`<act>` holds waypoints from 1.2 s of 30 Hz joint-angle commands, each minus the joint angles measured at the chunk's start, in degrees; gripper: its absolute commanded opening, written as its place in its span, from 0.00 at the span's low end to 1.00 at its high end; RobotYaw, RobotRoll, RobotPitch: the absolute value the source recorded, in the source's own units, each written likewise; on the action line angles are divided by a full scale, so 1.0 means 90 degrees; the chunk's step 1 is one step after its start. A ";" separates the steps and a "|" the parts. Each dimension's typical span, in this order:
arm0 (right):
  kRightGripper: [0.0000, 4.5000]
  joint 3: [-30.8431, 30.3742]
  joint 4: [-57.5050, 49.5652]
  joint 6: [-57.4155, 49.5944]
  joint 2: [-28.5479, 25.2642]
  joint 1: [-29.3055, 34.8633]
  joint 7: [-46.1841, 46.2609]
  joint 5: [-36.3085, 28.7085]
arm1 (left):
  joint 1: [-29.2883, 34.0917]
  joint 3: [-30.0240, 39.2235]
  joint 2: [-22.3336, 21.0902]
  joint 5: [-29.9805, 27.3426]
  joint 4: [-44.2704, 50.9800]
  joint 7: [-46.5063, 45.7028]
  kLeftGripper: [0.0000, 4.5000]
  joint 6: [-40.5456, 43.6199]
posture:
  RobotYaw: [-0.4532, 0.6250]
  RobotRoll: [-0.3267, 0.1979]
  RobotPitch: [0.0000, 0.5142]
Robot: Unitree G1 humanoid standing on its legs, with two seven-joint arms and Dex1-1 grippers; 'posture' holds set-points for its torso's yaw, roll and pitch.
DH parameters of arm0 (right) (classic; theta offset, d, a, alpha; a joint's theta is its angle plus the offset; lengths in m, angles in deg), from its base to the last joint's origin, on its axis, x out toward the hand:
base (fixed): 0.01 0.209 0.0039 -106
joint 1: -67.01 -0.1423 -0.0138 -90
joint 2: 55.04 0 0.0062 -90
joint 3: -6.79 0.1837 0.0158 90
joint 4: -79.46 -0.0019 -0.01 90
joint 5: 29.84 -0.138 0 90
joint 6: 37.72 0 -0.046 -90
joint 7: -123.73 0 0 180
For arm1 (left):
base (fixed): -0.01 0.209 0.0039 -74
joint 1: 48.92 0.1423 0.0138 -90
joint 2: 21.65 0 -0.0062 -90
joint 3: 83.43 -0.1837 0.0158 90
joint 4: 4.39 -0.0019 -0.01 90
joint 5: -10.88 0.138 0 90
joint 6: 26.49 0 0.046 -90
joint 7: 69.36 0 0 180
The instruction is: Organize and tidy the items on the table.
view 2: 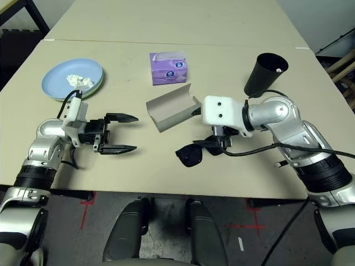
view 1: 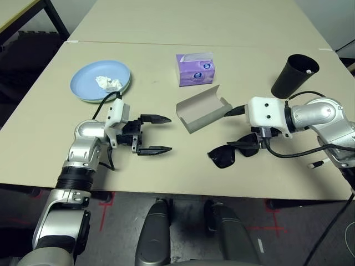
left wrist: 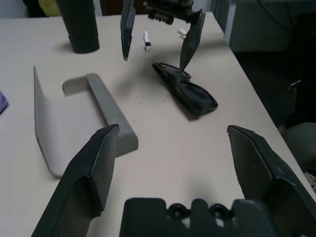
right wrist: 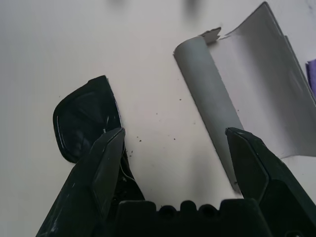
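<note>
A light blue plate (view 1: pixel 89 83) at the far left holds crumpled white tissue (view 1: pixel 108 83); a pale green rim shows under its right edge. The grey glasses case (view 1: pixel 202 108) lies open mid-table. Black sunglasses (view 1: pixel 230 154) lie folded in front of the case, to its right. My right gripper (right wrist: pixel 175 132) hangs open just above the table, one finger over the sunglasses' lens, the other by the case's edge. My left gripper (view 1: pixel 161 134) is open and holds nothing, left of the case and pointing at it. A black cup (view 1: pixel 294 75) stands at the far right. A small white stick (view 1: pixel 318 163) lies near the right front edge.
A purple tissue box (view 1: pixel 194 69) sits behind the case. The beige table (view 1: pixel 166 172) has bare surface along its front between the two grippers. A second table adjoins at the back. Cables trail from my right forearm over the table's right front corner.
</note>
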 commanded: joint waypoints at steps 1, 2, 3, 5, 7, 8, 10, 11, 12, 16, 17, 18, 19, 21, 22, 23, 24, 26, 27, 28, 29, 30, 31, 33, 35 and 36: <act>1.00 -0.0164 -0.0169 0.0140 -0.0191 -0.0095 -0.0389 0.0157 | 0.0132 -0.0106 0.0026 -0.0075 0.0355 0.0046 0.99 -0.0033 | 0.57 0.62 0.45; 1.00 -0.0211 -0.0210 0.0169 -0.0273 -0.0151 -0.0558 0.0217 | 0.0155 -0.0116 0.0035 -0.0080 0.0398 0.0032 0.99 -0.0027 | 0.57 0.62 0.45; 1.00 -0.0239 -0.0235 0.0188 -0.0326 -0.0186 -0.0680 0.0264 | 0.0173 -0.0122 0.0041 -0.0082 0.0431 0.0021 0.99 -0.0020 | 0.57 0.62 0.45; 1.00 -0.0290 -0.0284 0.0198 -0.0426 -0.0268 -0.0853 0.0362 | 0.0204 -0.0130 0.0046 -0.0086 0.0477 0.0010 0.99 -0.0016 | 0.57 0.62 0.45; 1.00 -0.0313 -0.0354 0.0155 -0.0503 -0.0328 -0.1006 0.0417 | 0.0218 -0.0139 0.0053 -0.0084 0.0511 -0.0007 0.99 -0.0010 | 0.58 0.62 0.45; 1.00 -0.0317 -0.0418 0.0058 -0.0489 -0.0362 -0.1034 0.0441 | 0.0222 -0.0144 0.0054 -0.0079 0.0519 -0.0013 0.99 -0.0014 | 0.58 0.62 0.45; 1.00 -0.0340 -0.0575 -0.0191 -0.0480 -0.0394 -0.1055 0.0562 | 0.0229 -0.0153 0.0054 -0.0069 0.0526 -0.0026 0.99 -0.0025 | 0.58 0.62 0.45; 1.00 -0.0350 -0.0691 -0.0385 -0.0476 -0.0396 -0.1057 0.0613 | 0.0234 -0.0155 0.0051 -0.0066 0.0531 -0.0031 0.99 -0.0028 | 0.58 0.62 0.45; 1.00 -0.0385 -0.0846 -0.0679 -0.0512 -0.0406 -0.1082 0.0701 | 0.0238 -0.0158 0.0051 -0.0063 0.0532 -0.0031 0.99 -0.0033 | 0.58 0.62 0.45; 1.00 -0.0615 -0.1341 -0.1699 -0.0594 -0.0567 -0.1240 0.1001 | 0.0251 -0.0181 0.0077 -0.0035 0.0505 -0.0034 0.99 -0.0091 | 0.58 0.62 0.45; 1.00 -0.0713 -0.1389 -0.1803 -0.0603 -0.0618 -0.1274 0.1108 | 0.0253 -0.0189 0.0093 -0.0026 0.0491 -0.0045 0.99 -0.0111 | 0.58 0.62 0.45; 1.00 -0.0815 -0.1432 -0.1851 -0.0591 -0.0657 -0.1293 0.1210 | 0.0253 -0.0201 0.0111 -0.0014 0.0484 -0.0064 0.99 -0.0126 | 0.58 0.62 0.44; 1.00 -0.0912 -0.1465 -0.1902 -0.0574 -0.0692 -0.1303 0.1310 | 0.0252 -0.0211 0.0123 -0.0004 0.0480 -0.0078 0.99 -0.0136 | 0.58 0.62 0.44; 1.00 -0.1109 -0.1493 -0.1871 -0.0576 -0.0729 -0.1349 0.1529 | 0.0246 -0.0227 0.0135 0.0009 0.0478 -0.0105 0.99 -0.0139 | 0.59 0.62 0.45; 1.00 -0.1193 -0.1495 -0.1832 -0.0574 -0.0738 -0.1357 0.1641 | 0.0250 -0.0234 0.0130 0.0013 0.0475 -0.0111 0.99 -0.0149 | 0.59 0.62 0.45; 1.00 -0.1258 -0.1484 -0.1751 -0.0573 -0.0748 -0.1372 0.1725 | 0.0252 -0.0242 0.0125 0.0016 0.0472 -0.0118 0.99 -0.0156 | 0.59 0.62 0.45; 1.00 -0.1297 -0.1470 -0.1686 -0.0551 -0.0751 -0.1367 0.1777 | 0.0253 -0.0247 0.0120 0.0018 0.0470 -0.0126 0.99 -0.0159 | 0.59 0.62 0.45; 1.00 -0.1389 -0.1471 -0.1619 -0.0473 -0.0770 -0.1358 0.1890 | 0.0258 -0.0252 0.0105 0.0028 0.0466 -0.0135 0.99 -0.0167 | 0.59 0.62 0.45; 1.00 -0.1425 -0.1482 -0.1597 -0.0436 -0.0773 -0.1358 0.1944 | 0.0261 -0.0253 0.0100 0.0030 0.0467 -0.0139 0.99 -0.0168 | 0.59 0.62 0.45; 1.00 -0.1461 -0.1511 -0.1588 -0.0414 -0.0774 -0.1381 0.1998 | 0.0262 -0.0254 0.0097 0.0032 0.0468 -0.0140 0.99 -0.0171 | 0.59 0.62 0.45; 1.00 -0.1482 -0.1540 -0.1590 -0.0392 -0.0772 -0.1406 0.2036 | 0.0262 -0.0255 0.0094 0.0033 0.0468 -0.0143 0.99 -0.0171 | 0.59 0.62 0.45; 1.00 -0.1492 -0.1568 -0.1608 -0.0361 -0.0775 -0.1425 0.2072 | 0.0262 -0.0257 0.0093 0.0034 0.0468 -0.0146 0.99 -0.0171 | 0.59 0.62 0.45; 1.00 -0.1505 -0.1606 -0.1659 -0.0312 -0.0792 -0.1446 0.2099 | 0.0261 -0.0259 0.0089 0.0039 0.0466 -0.0149 0.99 -0.0174 | 0.59 0.62 0.45; 1.00 -0.1520 -0.1671 -0.1755 -0.0232 -0.0831 -0.1484 0.2130 | 0.0263 -0.0265 0.0086 0.0047 0.0467 -0.0157 0.99 -0.0175 | 0.60 0.62 0.45; 1.00 -0.1542 -0.1706 -0.1837 -0.0180 -0.0865 -0.1537 0.2183 | 0.0266 -0.0275 0.0081 0.0054 0.0469 -0.0161 0.99 -0.0176 | 0.60 0.62 0.45; 1.00 -0.1548 -0.1713 -0.1862 -0.0165 -0.0874 -0.1559 0.2210 | 0.0266 -0.0280 0.0078 0.0054 0.0471 -0.0161 0.99 -0.0176 | 0.60 0.62 0.45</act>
